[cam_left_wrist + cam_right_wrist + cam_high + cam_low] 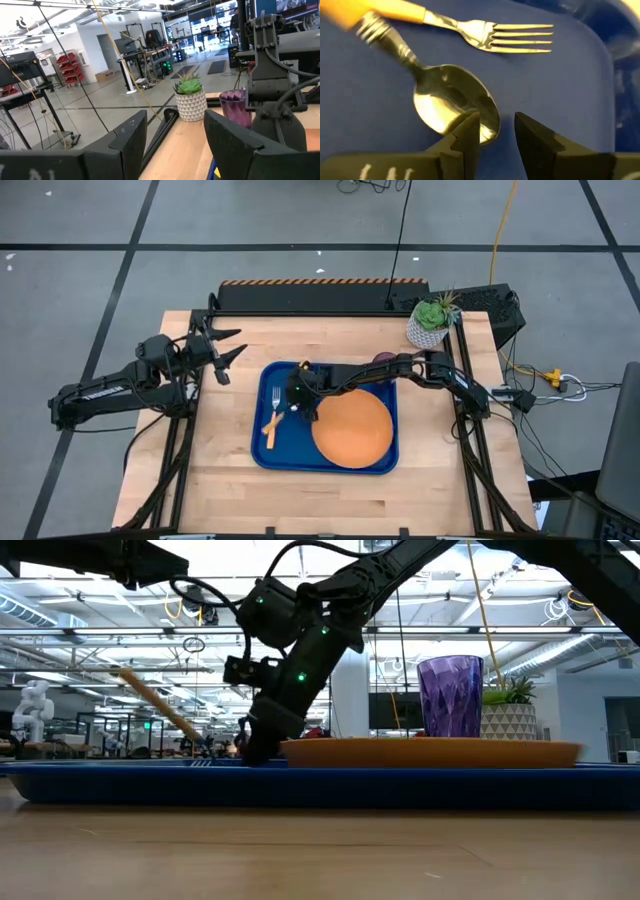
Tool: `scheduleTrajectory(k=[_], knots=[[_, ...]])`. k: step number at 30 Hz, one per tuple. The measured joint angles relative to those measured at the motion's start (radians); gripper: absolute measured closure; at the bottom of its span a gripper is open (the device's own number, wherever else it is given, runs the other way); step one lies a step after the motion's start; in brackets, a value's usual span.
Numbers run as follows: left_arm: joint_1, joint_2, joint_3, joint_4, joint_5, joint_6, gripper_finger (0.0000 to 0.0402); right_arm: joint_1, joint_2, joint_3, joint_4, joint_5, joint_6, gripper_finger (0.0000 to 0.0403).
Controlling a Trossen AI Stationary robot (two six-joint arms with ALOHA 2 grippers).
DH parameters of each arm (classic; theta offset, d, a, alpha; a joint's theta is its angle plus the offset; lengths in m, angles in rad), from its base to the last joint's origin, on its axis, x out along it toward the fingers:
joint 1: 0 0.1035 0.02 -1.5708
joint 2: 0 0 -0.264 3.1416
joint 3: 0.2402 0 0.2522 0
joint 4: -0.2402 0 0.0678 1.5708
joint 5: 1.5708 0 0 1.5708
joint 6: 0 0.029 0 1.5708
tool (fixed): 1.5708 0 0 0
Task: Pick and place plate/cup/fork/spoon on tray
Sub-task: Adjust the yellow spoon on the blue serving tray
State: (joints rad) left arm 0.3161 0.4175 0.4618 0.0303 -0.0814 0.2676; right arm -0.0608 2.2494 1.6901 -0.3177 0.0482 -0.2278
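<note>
The blue tray [325, 455] sits mid-tabletop [220, 480] and already carries the whole set. The orange plate [352, 430] fills its 3 o'clock half. The fork [275, 397] and spoon [270, 430] lie in the 9 o'clock strip, probably kept there so the cutlery stays off the plate. The purple cup [450, 695] is also on the tray: it stands in the far right corner behind the plate, near the potted succulent [432, 320], so I judge no piece left to move.

The right gripper [495, 131] reaches across the tray from the 3 o'clock side and hangs low over the cutlery strip. Its fingers are partly spread with a clear gap between them. In the right wrist view the spoon's bowl lies just at one fingertip [470, 127]; whether they touch I cannot tell. The bowl is beside the gap rather than pinched in it, so the spoon looks released. In the low view the spoon's orange handle [160, 705] slants upward, apparently propped on the fork, whose handle it crosses.

In the high view, the spoon lies at roughly 8 o'clock from this gripper, just beside it, with the fork's tines at about 10 o'clock.

The left gripper [225, 350] waits above the tabletop at 10 o'clock from the tray, fingers spread wide and empty.
</note>
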Motion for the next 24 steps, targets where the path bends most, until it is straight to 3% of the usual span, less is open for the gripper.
scheduleTrajectory(k=[24], knots=[[0.000, 0.000, 0.000, -0.001, 0.000, 0.008, 0.0202, -0.027, 0.000, 0.000, 0.073, 0.063, -0.079, 0.0289]])
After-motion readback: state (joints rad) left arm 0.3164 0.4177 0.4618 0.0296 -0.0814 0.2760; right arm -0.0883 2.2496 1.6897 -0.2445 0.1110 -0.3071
